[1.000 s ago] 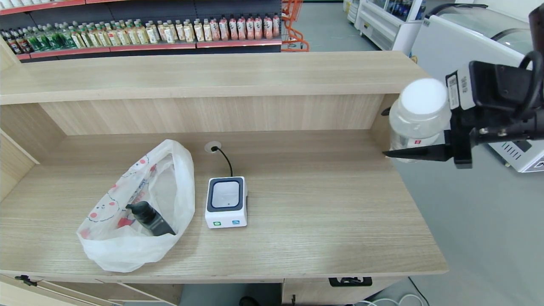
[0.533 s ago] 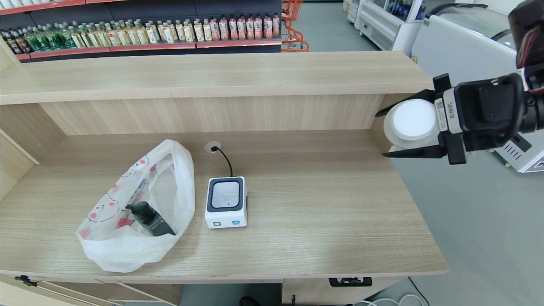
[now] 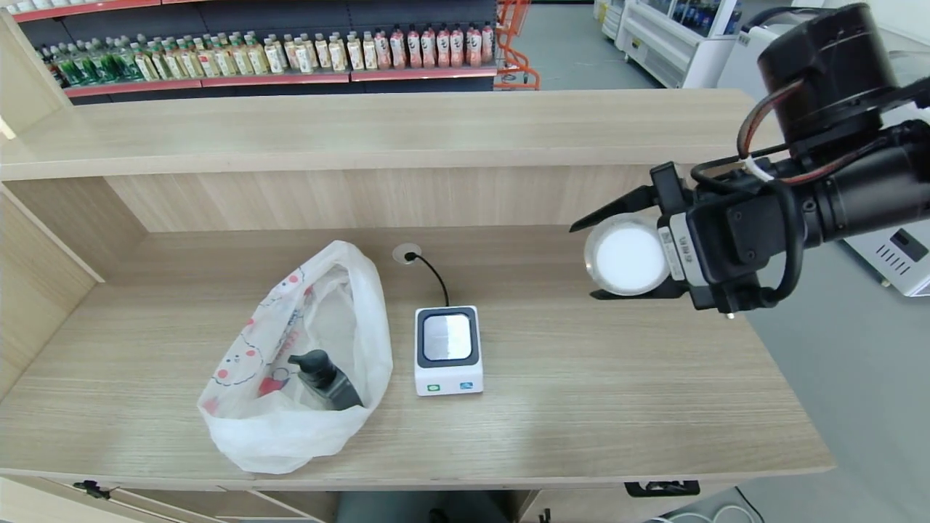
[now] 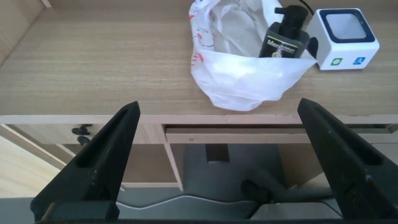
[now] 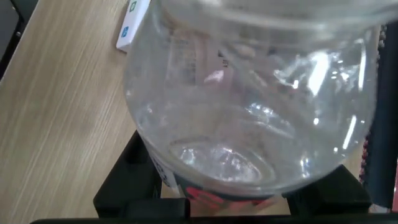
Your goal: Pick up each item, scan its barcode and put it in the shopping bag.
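Plastic jar (image 3: 628, 258) between right gripper (image 3: 585, 260) jaws

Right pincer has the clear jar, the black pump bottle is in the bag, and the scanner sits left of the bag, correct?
No: the scanner stands to the right of the shopping bag, as the head view shows. The right pincer does hold the clear jar, and the black pump bottle is in the bag.
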